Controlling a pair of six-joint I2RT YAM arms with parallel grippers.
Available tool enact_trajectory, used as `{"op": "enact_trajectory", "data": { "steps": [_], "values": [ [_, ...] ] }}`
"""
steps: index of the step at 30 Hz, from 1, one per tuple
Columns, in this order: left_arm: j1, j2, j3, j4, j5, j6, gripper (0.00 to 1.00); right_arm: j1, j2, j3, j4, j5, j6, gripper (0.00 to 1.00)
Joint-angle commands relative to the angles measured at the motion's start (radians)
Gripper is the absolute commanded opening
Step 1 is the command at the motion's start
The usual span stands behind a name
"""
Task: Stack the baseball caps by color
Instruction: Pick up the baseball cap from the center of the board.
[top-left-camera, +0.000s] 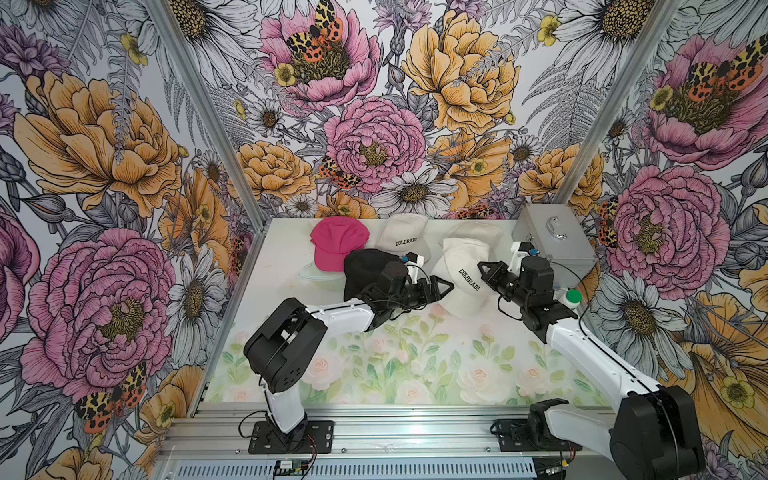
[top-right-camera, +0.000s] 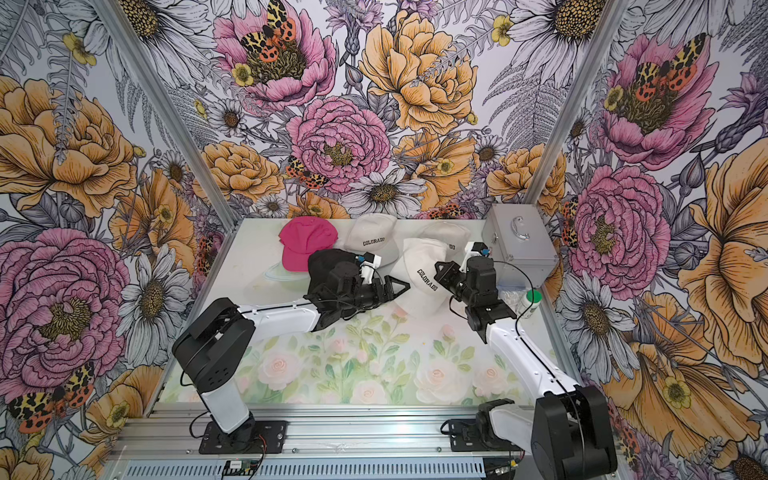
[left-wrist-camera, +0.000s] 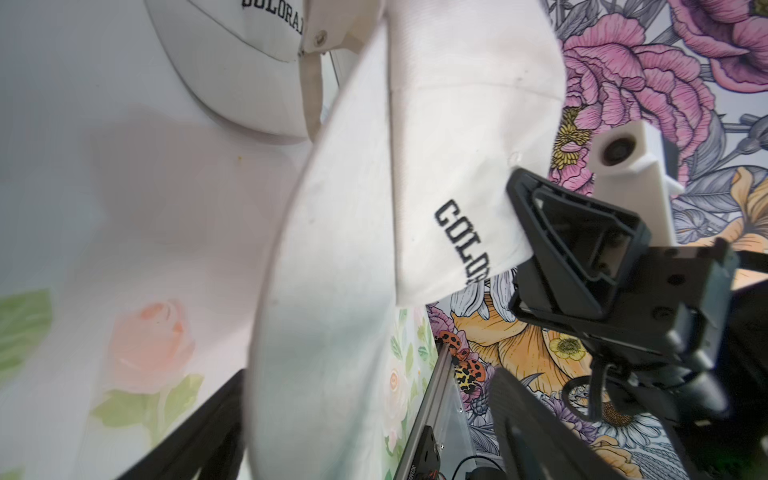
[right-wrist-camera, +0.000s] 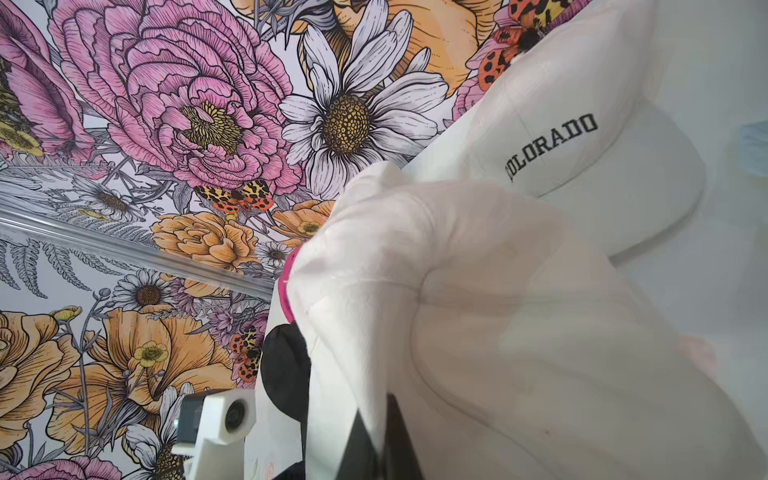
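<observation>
A cream COLORADO cap (top-left-camera: 461, 257) (top-right-camera: 419, 257) hangs above the table, its crown fabric pinched in my shut right gripper (top-left-camera: 480, 266) (right-wrist-camera: 380, 415). My left gripper (top-left-camera: 446, 287) (left-wrist-camera: 365, 415) stands open, with that cap's brim (left-wrist-camera: 332, 291) between its spread fingers. A black cap (top-left-camera: 365, 266) lies partly under my left wrist. A pink cap (top-left-camera: 338, 241) sits at the back left. A second cream cap (top-left-camera: 405, 235) (right-wrist-camera: 561, 137) sits behind the held one. A third cream cap (top-left-camera: 478, 230) is half hidden at the back right.
A silver metal case (top-left-camera: 552, 237) stands at the back right corner. A white bottle with a green lid (top-left-camera: 571, 298) stands by the right wall, close to my right arm. Flowered walls enclose the table on three sides.
</observation>
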Motion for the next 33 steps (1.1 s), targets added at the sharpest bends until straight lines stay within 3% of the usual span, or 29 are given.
{"op": "enact_trajectory", "data": {
  "steps": [1, 4, 11, 13, 14, 16, 17, 18, 19, 25, 30, 33],
  "values": [
    [0.010, 0.029, -0.026, 0.253, 0.085, -0.084, 0.77, 0.005, -0.033, -0.014, 0.062, -0.005, 0.028, 0.00],
    [0.015, 0.066, -0.029, 0.284, 0.079, -0.106, 0.59, 0.006, -0.050, -0.024, 0.079, -0.004, 0.040, 0.00],
    [0.017, 0.076, -0.022, 0.287, 0.071, -0.110, 0.33, 0.008, -0.075, -0.044, 0.105, -0.010, 0.045, 0.00],
    [0.024, 0.069, -0.019, 0.274, 0.068, -0.091, 0.00, 0.009, -0.080, -0.049, 0.118, -0.012, 0.026, 0.00],
    [0.031, 0.062, -0.020, 0.268, 0.069, -0.078, 0.00, 0.007, -0.085, -0.050, 0.122, -0.017, 0.005, 0.06],
    [0.064, 0.048, -0.026, 0.253, 0.097, -0.042, 0.00, -0.003, -0.096, -0.045, 0.129, -0.044, -0.050, 0.32],
    [0.082, 0.002, -0.029, 0.245, 0.117, -0.027, 0.00, -0.009, -0.101, -0.040, 0.129, -0.060, -0.081, 0.55],
    [0.114, -0.011, -0.028, 0.239, 0.165, -0.013, 0.00, -0.019, -0.108, -0.036, 0.126, -0.072, -0.108, 0.89],
    [0.147, -0.022, -0.028, 0.238, 0.221, -0.008, 0.00, -0.031, -0.117, -0.036, 0.124, -0.070, -0.123, 0.99],
    [0.310, -0.111, -0.034, 0.143, 0.464, 0.062, 0.00, -0.082, -0.206, -0.098, 0.165, 0.023, -0.235, 0.99],
    [0.346, -0.204, 0.063, -0.331, 0.538, 0.401, 0.00, -0.091, -0.233, -0.127, 0.165, 0.084, -0.293, 0.99],
    [0.345, -0.243, 0.123, -0.485, 0.585, 0.531, 0.00, -0.095, -0.214, -0.132, 0.149, 0.103, -0.236, 0.99]
  ]
}}
